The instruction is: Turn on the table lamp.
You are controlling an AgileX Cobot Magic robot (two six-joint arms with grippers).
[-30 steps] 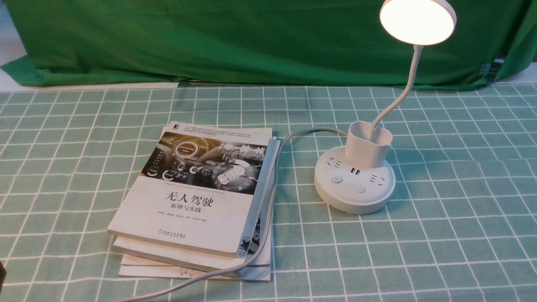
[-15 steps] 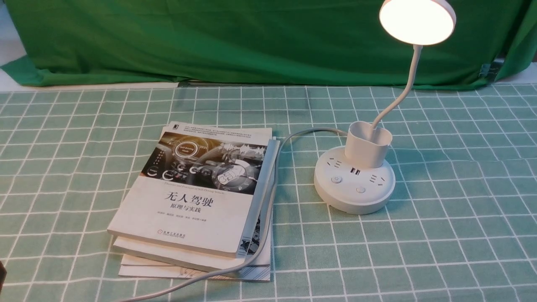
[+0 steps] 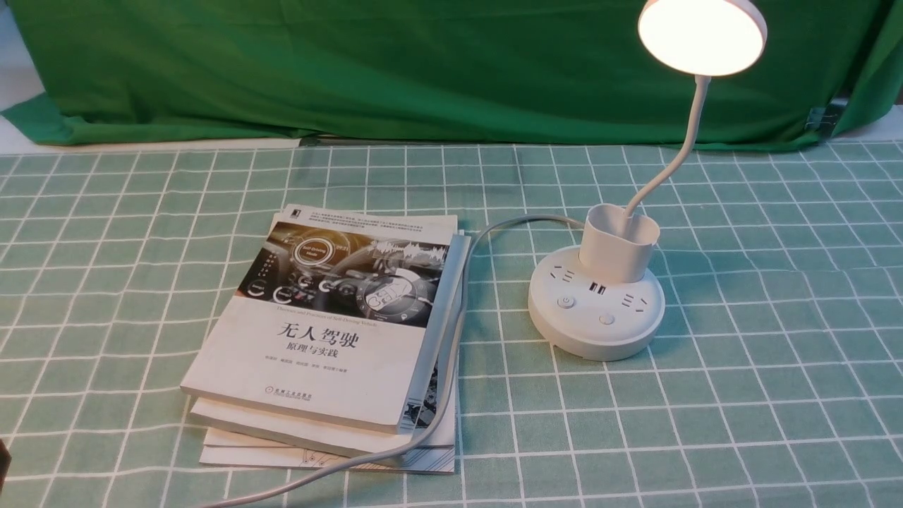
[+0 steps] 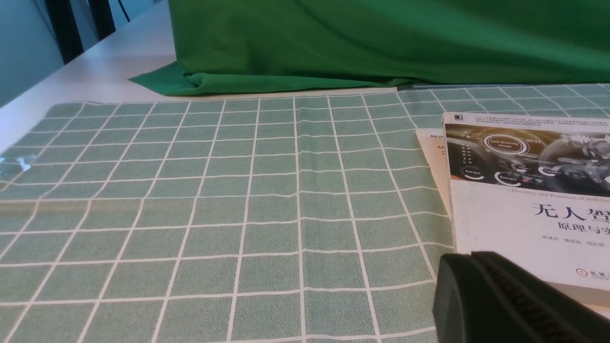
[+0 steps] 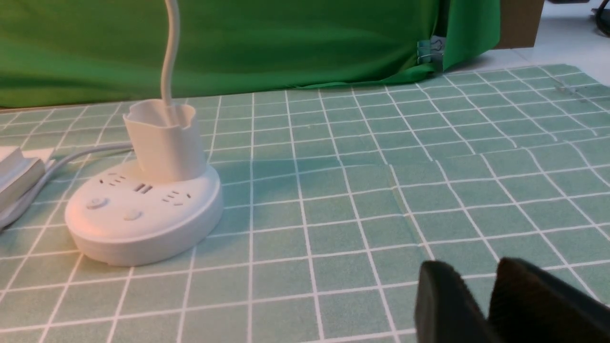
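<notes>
My feed shows the table lamp [image 3: 597, 310] all white, its disc head [image 3: 702, 35] glowing a warm cream. I see the table [image 3: 741, 367] covered in pale sage green crossed by a thin white grid. Behind hangs a solid deep green cloth [image 3: 395, 70]. The top book [image 3: 331, 317] has a white cover with black characters and a dark photo band. Both claw tips, left claw [image 4: 514, 305] and right claw [image 5: 491, 305], read black.

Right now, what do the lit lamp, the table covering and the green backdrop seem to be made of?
The table lamp looks like matte white plastic: smooth, moulded, seamless base and cup. The checked tablecloth seems thin woven fabric or coated cloth; it shows creases and a grainy surface. The green backdrop looks like soft matte cloth, draping in folds.
</notes>
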